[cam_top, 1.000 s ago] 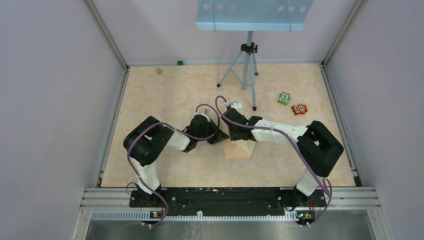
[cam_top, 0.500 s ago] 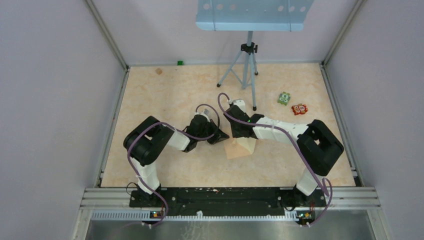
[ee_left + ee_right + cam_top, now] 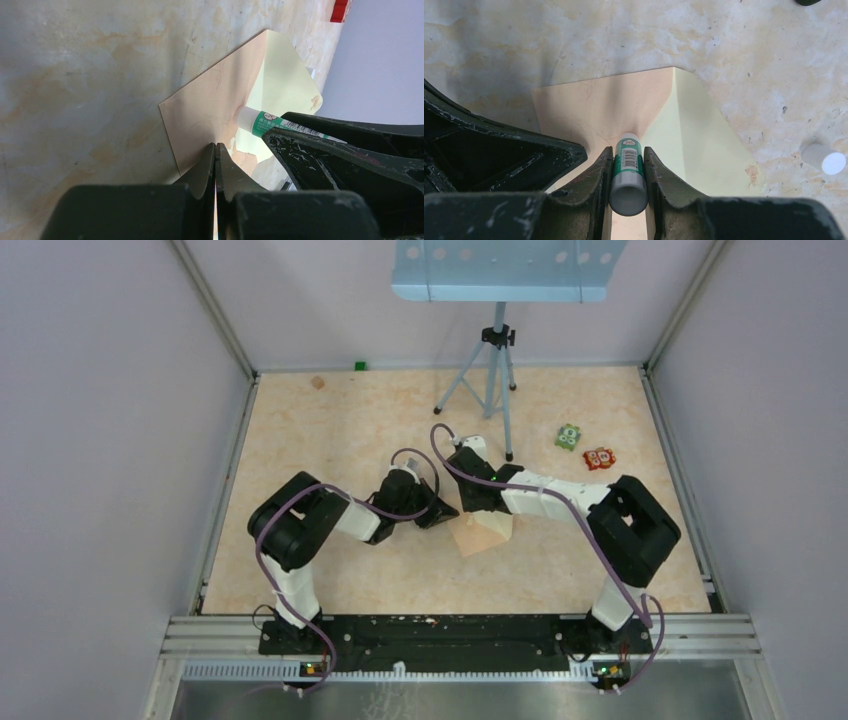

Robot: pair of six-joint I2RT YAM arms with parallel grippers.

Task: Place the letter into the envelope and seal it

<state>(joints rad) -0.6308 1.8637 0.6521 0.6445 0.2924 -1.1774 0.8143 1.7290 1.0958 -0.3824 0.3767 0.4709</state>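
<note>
Counts: 2 arms, 2 tools, 1 envelope [image 3: 594, 105], 1 glue stick [image 3: 629, 175], 1 loose white cap [image 3: 822, 159], 2 toys, 1 tripod [image 3: 495, 380], 1 small green block [image 3: 360, 366].

Envelope: pinkish-tan, flat on the tabletop [image 3: 330, 460], between the two tool heads. A pale panel [image 3: 694, 130], yellowish and tapering away from the envelope, joins one envelope edge along a straight crease. Cannot tell whether it is the flap's inner face or the letter. Small brown mark at the panel's far tip.

Writing: glue stick has a green label with a barcode and a round mark near the nozzle end. Fine print beside the barcode is too small to read. No other legible text.

Right tool [image 3: 628, 152]: fingers narrow, clamped on the glue stick, one on each side of its barrel. The stick's white tip meets the envelope just beside the crease.

Left tool [image 3: 216, 150]: fingers pressed together, no gap showing. Tips rest on the envelope's edge opposite the pale panel. Cannot tell whether any paper is nipped between them.

Cap: on the tabletop, beyond the pale panel's tip, apart from the envelope.

Green toy [image 3: 569, 437] and red toy [image 3: 599, 458]: side by side, well apart from the envelope, on the right arm's side. Tripod stands beyond the envelope; green block far beyond it, at the tabletop's back edge.
</note>
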